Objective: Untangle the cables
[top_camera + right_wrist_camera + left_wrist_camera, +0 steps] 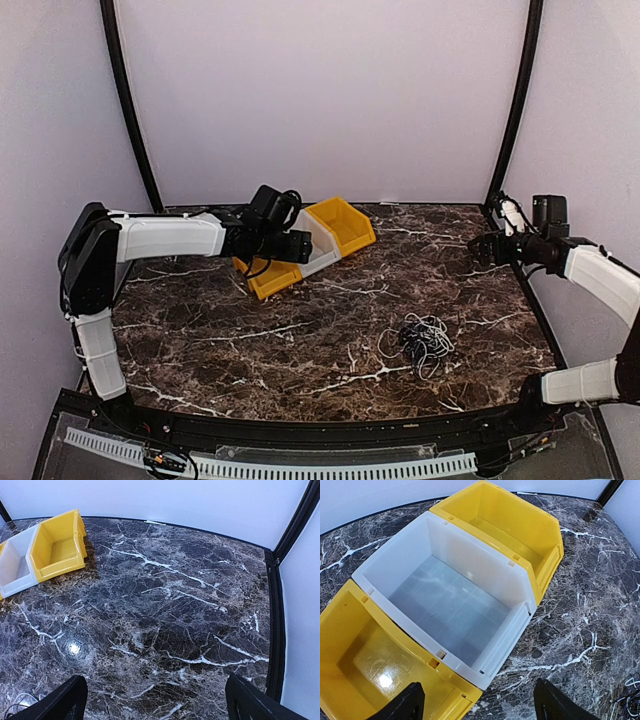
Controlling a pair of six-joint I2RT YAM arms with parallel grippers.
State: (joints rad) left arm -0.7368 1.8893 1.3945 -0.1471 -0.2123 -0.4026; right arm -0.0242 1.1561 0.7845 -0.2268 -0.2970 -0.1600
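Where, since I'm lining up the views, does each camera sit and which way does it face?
Top: above and behind the arm bases, looking down on the table, bins and cables; the left arm and right arm show.
Left wrist: over the bins, looking down into the white bin; tips of the open left claw show at the bottom.
Right wrist: looking across the table toward the far wall; tips of the open right claw show at the bottom.
Shared: all three show bins and cables.
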